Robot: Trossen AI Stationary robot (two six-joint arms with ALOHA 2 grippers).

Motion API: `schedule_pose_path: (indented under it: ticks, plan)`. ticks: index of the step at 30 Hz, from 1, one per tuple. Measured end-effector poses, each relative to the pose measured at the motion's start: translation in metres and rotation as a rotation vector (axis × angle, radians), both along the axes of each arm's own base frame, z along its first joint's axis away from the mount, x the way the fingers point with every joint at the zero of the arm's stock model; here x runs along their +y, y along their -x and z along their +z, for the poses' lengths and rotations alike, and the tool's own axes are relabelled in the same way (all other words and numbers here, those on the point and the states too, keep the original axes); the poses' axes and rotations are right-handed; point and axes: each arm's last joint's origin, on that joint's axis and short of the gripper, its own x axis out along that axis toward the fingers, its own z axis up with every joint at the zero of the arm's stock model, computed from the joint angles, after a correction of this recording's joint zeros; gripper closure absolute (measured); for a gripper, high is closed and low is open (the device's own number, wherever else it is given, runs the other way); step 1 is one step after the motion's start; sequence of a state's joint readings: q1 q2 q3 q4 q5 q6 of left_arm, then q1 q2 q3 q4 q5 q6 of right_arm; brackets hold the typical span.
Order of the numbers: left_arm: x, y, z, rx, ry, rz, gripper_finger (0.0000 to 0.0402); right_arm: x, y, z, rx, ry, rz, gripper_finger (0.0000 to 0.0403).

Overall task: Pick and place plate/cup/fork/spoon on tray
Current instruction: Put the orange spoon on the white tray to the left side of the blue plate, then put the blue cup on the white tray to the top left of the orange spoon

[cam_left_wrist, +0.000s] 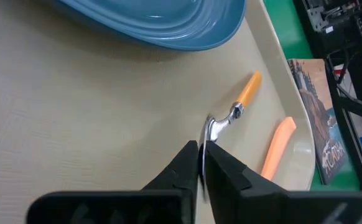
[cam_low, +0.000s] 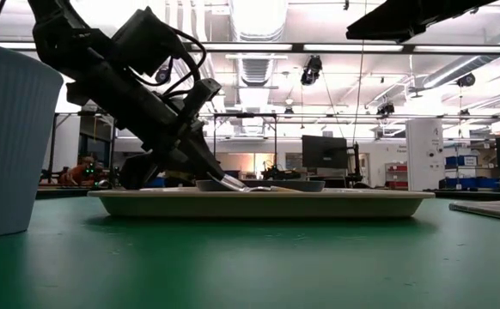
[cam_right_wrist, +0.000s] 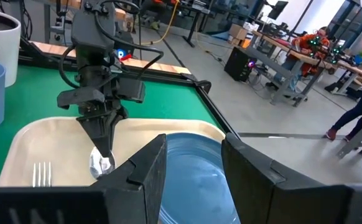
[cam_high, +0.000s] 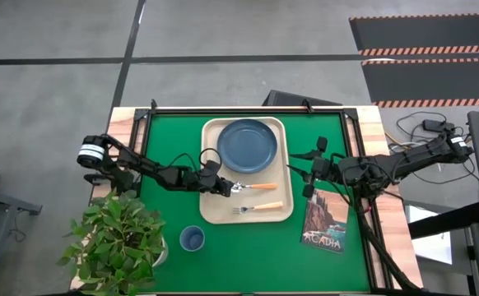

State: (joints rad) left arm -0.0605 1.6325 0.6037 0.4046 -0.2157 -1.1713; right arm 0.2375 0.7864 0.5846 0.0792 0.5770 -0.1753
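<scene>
Left end effector (cam_high: 223, 187) clamped on my silver-bowled, orange-handled spoon (cam_left_wrist: 234, 113), low over cream rectangular tray (cam_high: 211, 212); wooden-handled fork (cam_high: 258, 208) just beside, dusty-blue round plate (cam_high: 247, 145) near. Right end effector (cam_high: 312, 175) open, w/ nothing held, beside tray.

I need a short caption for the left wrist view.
Left pincer shut on the spoon over the tray, beside the plate.

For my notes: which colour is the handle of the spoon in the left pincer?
Orange-tan; the spoon handle shows best in the left wrist view.
</scene>
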Motion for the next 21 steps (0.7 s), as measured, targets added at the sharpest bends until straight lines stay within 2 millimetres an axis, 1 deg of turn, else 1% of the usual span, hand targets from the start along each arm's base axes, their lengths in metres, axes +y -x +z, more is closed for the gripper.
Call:
schedule_pose_path:
  ticks: [3, 8, 12, 15, 18, 21]
  plan:
    - [0.000, 0.000, 0.000, -0.003, 0.000, 0.000, 0.0368, 0.000, 0.000, 0.000, 0.000, 0.000, 0.000, 0.0262]
    - [0.000, 0.001, 0.003, -0.014, 0.009, -0.005, 0.0309, 0.000, 0.000, 0.000, 0.001, 0.000, 0.000, 0.0262]
    - [-0.002, 0.003, 0.011, -0.034, 0.053, -0.064, 0.0276, 0.000, 0.000, 0.000, 0.001, 0.000, 0.000, 0.0262]
    - [-0.003, 0.005, 0.018, -0.061, 0.063, -0.086, 0.0266, 0.000, 0.000, 0.000, 0.000, 0.000, -0.001, 0.0262]
    - [-0.002, 0.007, 0.024, -0.080, 0.061, -0.089, 0.0266, 0.000, 0.000, 0.000, 0.000, 0.000, -0.001, 0.0262]
    - [-0.002, 0.009, 0.030, -0.099, 0.015, -0.119, 0.0265, 0.000, 0.000, 0.000, 0.000, 0.000, -0.001, 0.0262]
